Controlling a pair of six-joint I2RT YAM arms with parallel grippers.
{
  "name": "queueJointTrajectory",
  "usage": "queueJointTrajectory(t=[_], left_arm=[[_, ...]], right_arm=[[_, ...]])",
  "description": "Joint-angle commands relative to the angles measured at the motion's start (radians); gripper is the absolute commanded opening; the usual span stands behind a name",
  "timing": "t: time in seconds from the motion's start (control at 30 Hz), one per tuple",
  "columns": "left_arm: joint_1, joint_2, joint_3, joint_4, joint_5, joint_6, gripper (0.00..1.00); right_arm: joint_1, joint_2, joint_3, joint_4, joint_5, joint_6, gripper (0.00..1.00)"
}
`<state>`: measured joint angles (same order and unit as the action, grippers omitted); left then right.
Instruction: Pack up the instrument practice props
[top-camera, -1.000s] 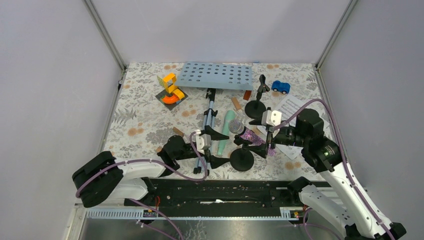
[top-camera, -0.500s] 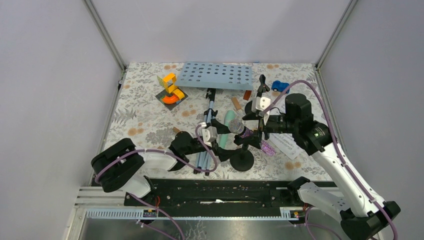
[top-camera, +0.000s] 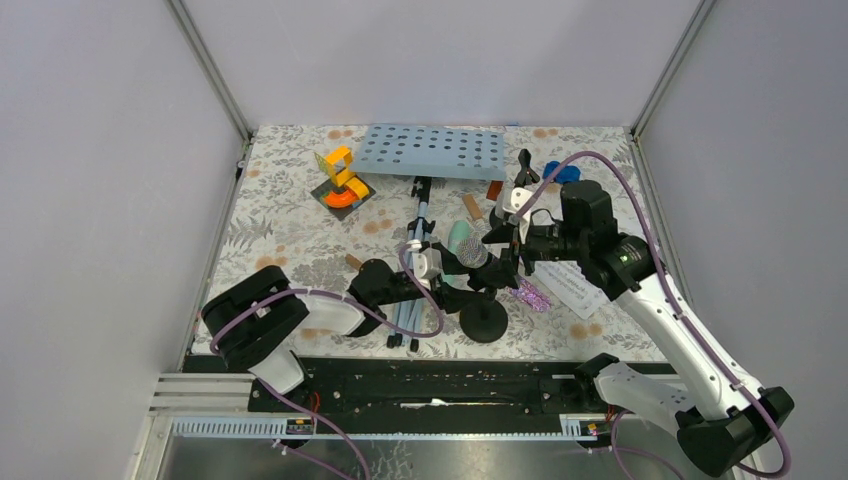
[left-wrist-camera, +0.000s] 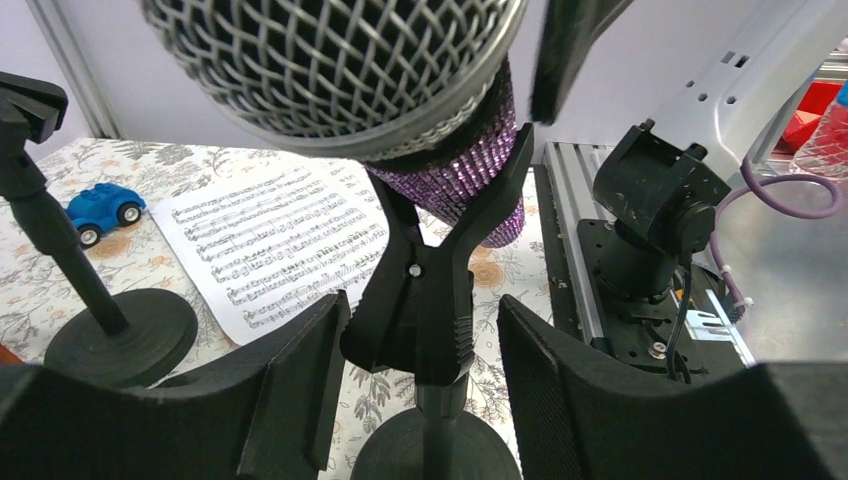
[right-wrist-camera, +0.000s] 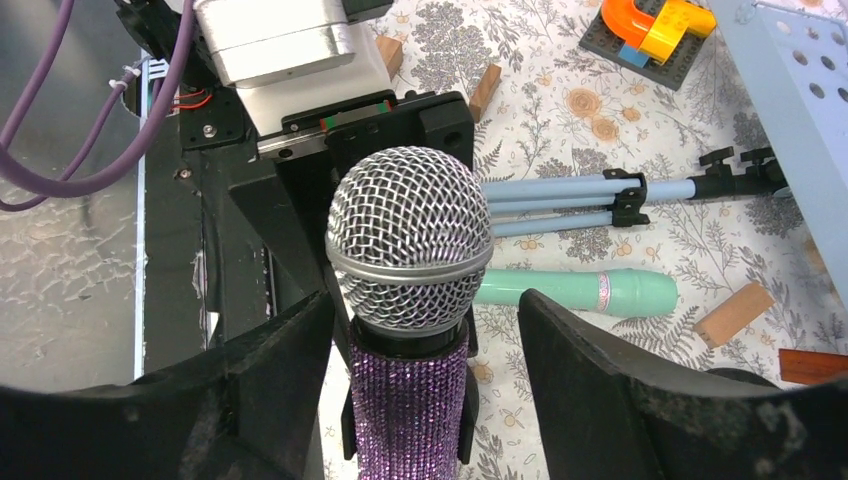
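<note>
Near the front edge of the table, we see the purple glitter microphone cradled in a black mic holder. Our left gripper straddles its clip, jaws wide and empty. Our right gripper flanks the microphone, open slightly wider.

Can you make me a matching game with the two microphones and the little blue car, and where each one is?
Things:
1. purple glitter microphone
2. mint-green microphone
3. blue toy car

Places:
A. lying flat beside the tripod legs
B. on its wheels near the sheet music
C. held up in a black clip

Pairs: 1-C, 2-A, 3-B
</note>
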<state>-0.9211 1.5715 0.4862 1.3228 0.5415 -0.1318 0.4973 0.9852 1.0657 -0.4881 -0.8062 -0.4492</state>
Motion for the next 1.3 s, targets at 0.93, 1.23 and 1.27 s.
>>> queueJointTrajectory(t=[0.93, 1.23, 1.27], left_arm=[[0.017, 0.062, 0.062, 0.154, 0.182, -0.120, 0.00], [0.023, 0.075, 0.057, 0.152, 0.115, -0.135, 0.00], [0.021, 0.080, 0.060, 0.156, 0.113, -0.141, 0.00]], right_arm=[[0.024, -0.049, 0.086, 0.105, -0.002, 0.063, 0.17], [0.023, -0.145, 0.199, 0.177, 0.148, 0.209, 0.09], [0.024, -0.155, 0.204, 0.187, 0.168, 0.226, 0.09]])
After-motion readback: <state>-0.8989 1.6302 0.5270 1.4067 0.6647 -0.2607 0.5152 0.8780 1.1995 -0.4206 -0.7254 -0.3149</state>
